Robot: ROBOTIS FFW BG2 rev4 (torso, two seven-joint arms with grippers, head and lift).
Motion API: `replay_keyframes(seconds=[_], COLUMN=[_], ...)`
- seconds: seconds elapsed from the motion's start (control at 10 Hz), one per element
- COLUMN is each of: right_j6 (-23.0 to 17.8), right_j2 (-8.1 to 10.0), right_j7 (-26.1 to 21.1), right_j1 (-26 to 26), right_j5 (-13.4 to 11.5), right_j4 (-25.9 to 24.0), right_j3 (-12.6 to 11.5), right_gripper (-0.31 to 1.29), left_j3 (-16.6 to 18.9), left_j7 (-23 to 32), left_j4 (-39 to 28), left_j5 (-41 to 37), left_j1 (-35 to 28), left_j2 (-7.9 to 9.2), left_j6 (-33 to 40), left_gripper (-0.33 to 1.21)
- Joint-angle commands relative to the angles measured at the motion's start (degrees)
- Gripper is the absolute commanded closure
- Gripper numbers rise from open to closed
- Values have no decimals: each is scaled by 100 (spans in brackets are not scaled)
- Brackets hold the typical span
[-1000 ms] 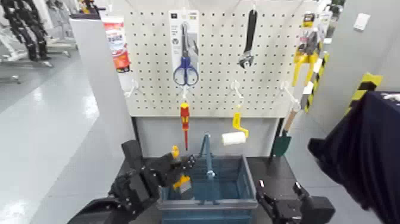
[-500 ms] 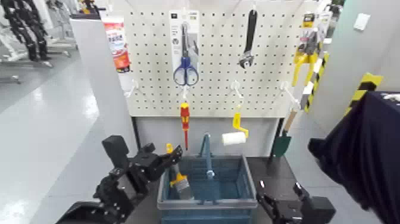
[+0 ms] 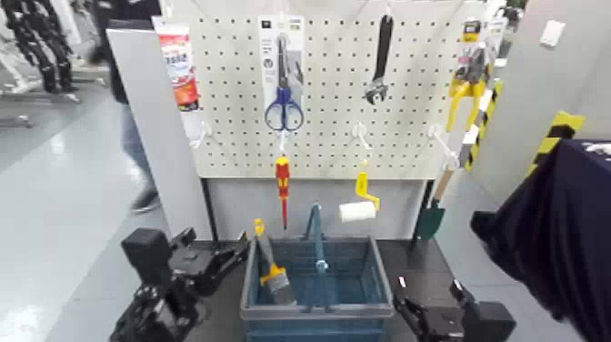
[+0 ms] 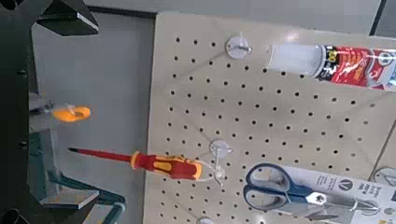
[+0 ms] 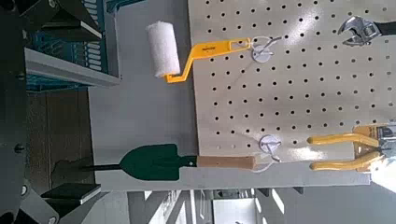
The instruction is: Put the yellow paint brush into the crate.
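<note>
The yellow paint brush [image 3: 266,262] leans inside the left end of the crate [image 3: 318,312], bristles down and slim handle poking up above the rim. Nothing holds it. My left gripper [image 3: 223,254] is open and empty, just left of the crate and apart from the brush. In the left wrist view its black fingers [image 4: 65,15] stand wide apart, with the brush's orange-yellow part [image 4: 70,113] showing beyond them. My right gripper [image 3: 427,311] rests open and idle at the crate's right front corner; its fingers [image 5: 63,17] frame the table beside the crate.
A pegboard [image 3: 336,109] behind the crate carries blue scissors [image 3: 284,109], a red-and-yellow screwdriver [image 3: 283,177], a yellow-handled paint roller [image 3: 359,207], a wrench [image 3: 380,55], pliers [image 3: 468,77] and a green trowel [image 3: 432,216]. A person [image 3: 127,82] walks at the back left.
The left gripper moved away from the brush, which now leans in the crate, and pulled back to the left. A person has come into view behind.
</note>
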State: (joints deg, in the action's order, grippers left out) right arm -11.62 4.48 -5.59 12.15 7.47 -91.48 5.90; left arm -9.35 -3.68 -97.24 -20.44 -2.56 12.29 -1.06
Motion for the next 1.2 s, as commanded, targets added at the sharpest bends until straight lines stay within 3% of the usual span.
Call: replay_keyframes(seconds=[0.1, 0.4, 1.2], right_j6=[11, 2, 46], right_j2=[18, 18, -9], right_j7=[23, 32, 41], right_j1=[24, 68, 85], right_j5=[-9, -9, -123], right_j4=[-54, -89, -133], right_j3=[-19, -36, -45], right_gripper=[16, 16, 16], left_j3=[197, 197, 39], left_j7=[87, 245, 439], left_j4=[-75, 4, 65], left_j5=[242, 488, 699], left_j1=[-465, -904, -1045], left_j2=[-174, -350, -403], left_j6=[185, 580, 826], left_gripper=[8, 8, 8])
